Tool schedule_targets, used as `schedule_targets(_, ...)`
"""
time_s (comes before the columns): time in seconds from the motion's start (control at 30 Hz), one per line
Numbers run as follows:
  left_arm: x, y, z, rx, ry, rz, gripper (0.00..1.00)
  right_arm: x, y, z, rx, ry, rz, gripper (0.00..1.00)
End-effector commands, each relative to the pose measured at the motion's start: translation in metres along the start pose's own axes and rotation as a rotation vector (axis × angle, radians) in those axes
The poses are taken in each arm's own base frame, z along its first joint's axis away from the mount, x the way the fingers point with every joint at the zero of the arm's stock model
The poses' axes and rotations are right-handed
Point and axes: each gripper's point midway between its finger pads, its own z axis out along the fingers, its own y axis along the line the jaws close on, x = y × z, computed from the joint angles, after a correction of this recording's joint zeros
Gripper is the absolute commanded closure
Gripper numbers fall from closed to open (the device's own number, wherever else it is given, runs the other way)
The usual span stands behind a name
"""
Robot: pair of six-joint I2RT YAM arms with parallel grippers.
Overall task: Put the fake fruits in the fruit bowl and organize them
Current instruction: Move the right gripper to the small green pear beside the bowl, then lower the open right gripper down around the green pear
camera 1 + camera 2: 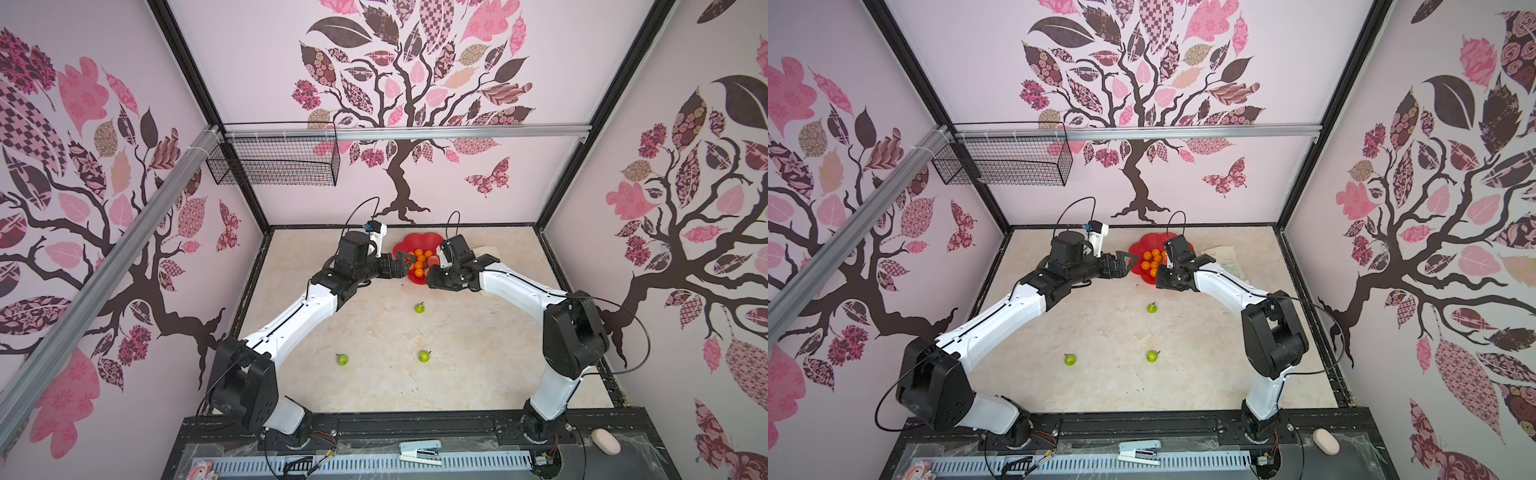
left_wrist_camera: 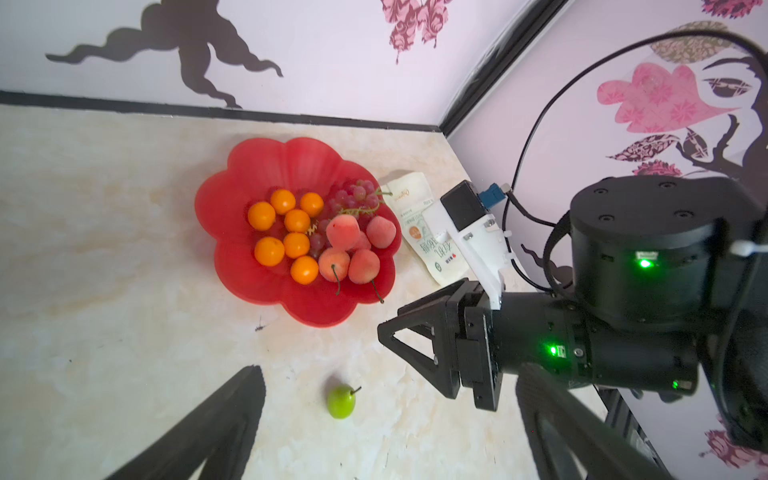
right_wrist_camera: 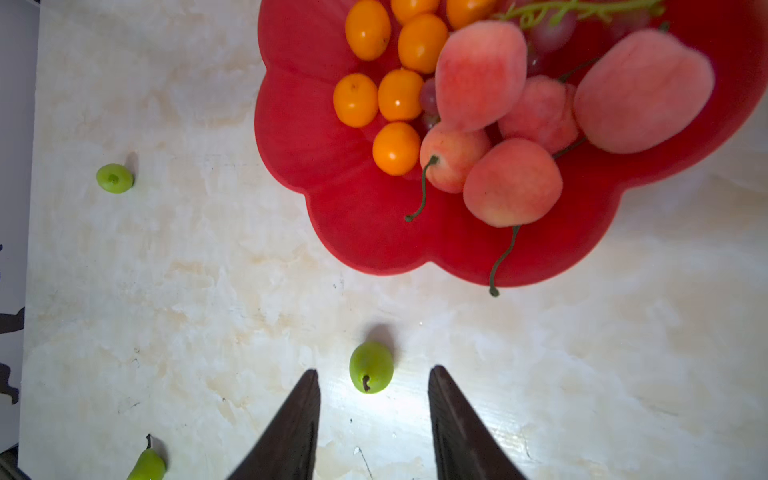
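Marbled beige tabletop, enclosed by walls with a pink tree pattern; a black wire basket hangs high at the rear left corner. A printed packet lies just beside the fruit bowl; its writing is too small to read. Bowl contents: orange balls, peaches, grape bunch. Three green fruits lie on the table outside the bowl. My left pincer hovers at the bowl's left rim, jaws fully apart, empty. My right pincer hovers at the near rim, jaws partly apart, clamping nothing; the nearest green fruit shows between its fingertips
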Motion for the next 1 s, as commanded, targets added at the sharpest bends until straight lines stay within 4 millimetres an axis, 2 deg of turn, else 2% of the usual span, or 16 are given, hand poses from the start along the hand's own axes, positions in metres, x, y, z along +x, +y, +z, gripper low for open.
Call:
schedule_targets(0.0, 0.041, 0.018, 0.005, -0.015, 0.113, -0.052, 0.02, 0.011, 0.006, -0.004, -0.047, 0.022, 0.018, 0.54)
schedule_targets(0.13, 0.063, 0.022, 0.006, -0.016, 0.201, -0.059, 0.02, 0.032, 0.008, 0.008, -0.064, 0.096, -0.002, 0.54)
schedule_targets(0.23, 0.069, 0.017, 0.008, 0.020, 0.243, -0.025, 0.02, 0.043, 0.008, 0.017, -0.048, 0.146, -0.033, 0.54)
schedule_targets(0.57, 0.062, 0.033, 0.016, 0.048, 0.253, -0.104, 0.02, 0.049, 0.014, 0.037, -0.059, 0.206, -0.046, 0.56)
schedule_targets(0.83, 0.059, 0.036, 0.015, 0.040, 0.246, -0.104, 0.02, 0.055, 0.017, 0.047, -0.066, 0.245, -0.056, 0.65)
schedule_targets(0.97, 0.059, 0.036, 0.016, 0.039, 0.247, -0.106, 0.02, 0.057, 0.015, 0.048, -0.060, 0.253, -0.055, 0.66)
